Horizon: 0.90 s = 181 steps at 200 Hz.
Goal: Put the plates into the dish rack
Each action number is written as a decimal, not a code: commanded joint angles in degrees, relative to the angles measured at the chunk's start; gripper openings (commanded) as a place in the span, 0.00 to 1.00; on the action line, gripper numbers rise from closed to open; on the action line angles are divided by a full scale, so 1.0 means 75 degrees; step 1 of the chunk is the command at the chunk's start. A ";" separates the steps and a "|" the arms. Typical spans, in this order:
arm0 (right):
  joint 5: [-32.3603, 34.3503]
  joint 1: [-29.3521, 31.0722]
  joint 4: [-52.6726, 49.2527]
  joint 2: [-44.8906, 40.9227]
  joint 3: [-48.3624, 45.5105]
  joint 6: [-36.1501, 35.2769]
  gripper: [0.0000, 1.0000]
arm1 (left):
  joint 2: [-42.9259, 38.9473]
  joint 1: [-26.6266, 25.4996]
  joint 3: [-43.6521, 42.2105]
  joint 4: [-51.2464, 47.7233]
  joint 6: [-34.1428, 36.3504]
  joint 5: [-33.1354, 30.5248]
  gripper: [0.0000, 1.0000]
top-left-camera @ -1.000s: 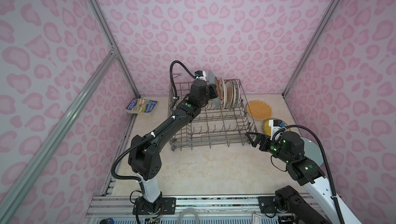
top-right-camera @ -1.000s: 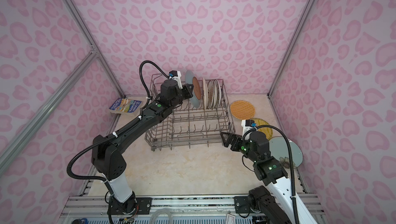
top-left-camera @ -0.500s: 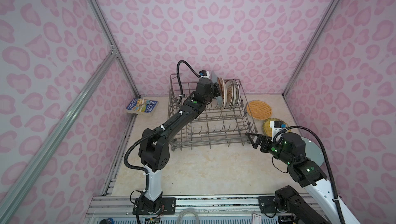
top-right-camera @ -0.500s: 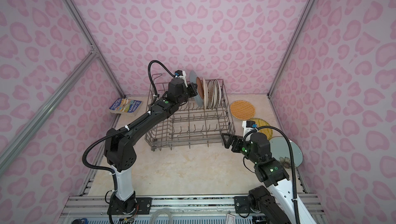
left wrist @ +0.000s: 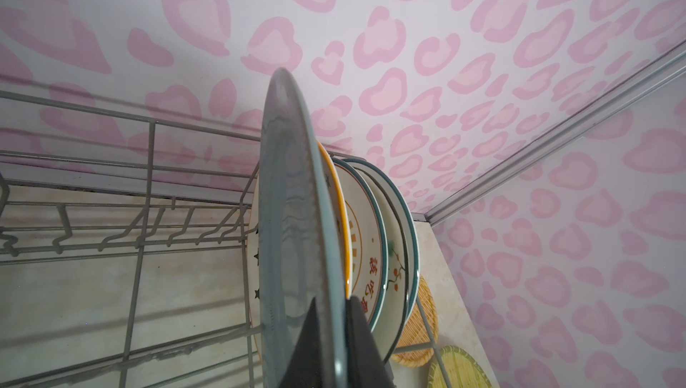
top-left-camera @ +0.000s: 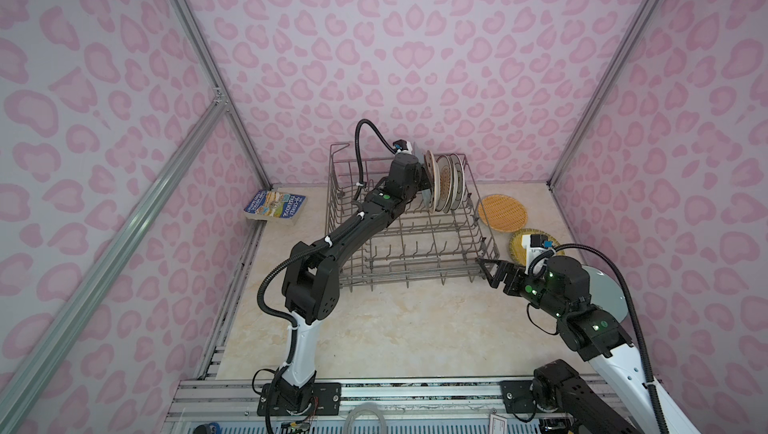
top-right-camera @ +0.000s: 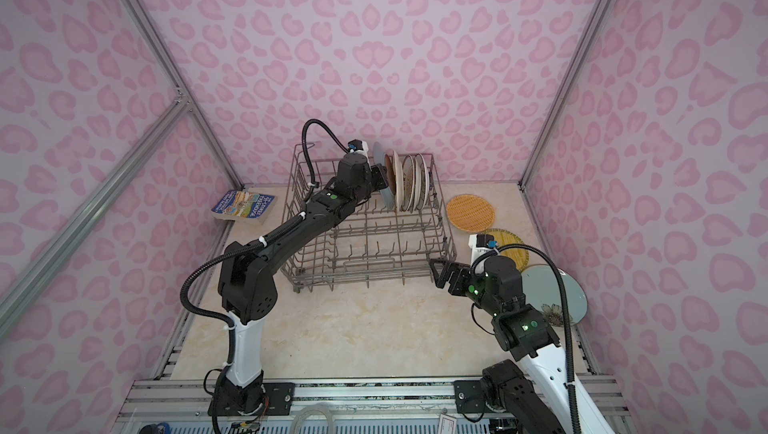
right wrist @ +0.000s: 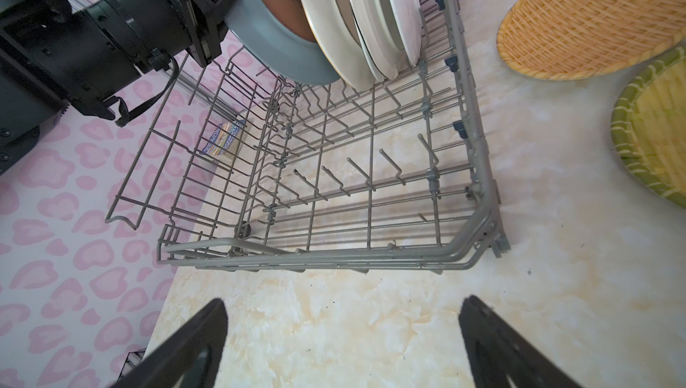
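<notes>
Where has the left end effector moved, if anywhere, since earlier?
Yes: the left end effector, gripping the grey plate, moved right along the rack toward racked plates.

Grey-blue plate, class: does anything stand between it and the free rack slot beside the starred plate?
Nothing visible does. The grey-blue plate is on edge over bare tines of the dish rack, beside the starred plate.

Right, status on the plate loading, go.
Left gripper shut on grey-blue plate, on edge at dish rack far row, beside racked plates. Right gripper open, empty, by rack's near corner. Orange plate, yellow plate, pale blue-green plate on table. Nothing blocking.
</notes>
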 commanded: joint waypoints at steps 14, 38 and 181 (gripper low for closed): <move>-0.0049 0.0007 0.0056 -0.0042 0.0009 -0.0056 0.97 | 0.0142 -0.0113 0.0213 0.0439 0.0360 -0.0470 0.03; -0.0028 0.0009 -0.0019 -0.0071 0.0043 -0.0062 0.97 | 0.0334 -0.0128 0.0367 0.0322 0.0366 -0.0551 0.03; 0.0004 0.0007 -0.0398 0.0106 0.0398 -0.0191 0.97 | 0.1609 -0.0292 0.1732 -0.0366 0.0770 -0.0991 0.15</move>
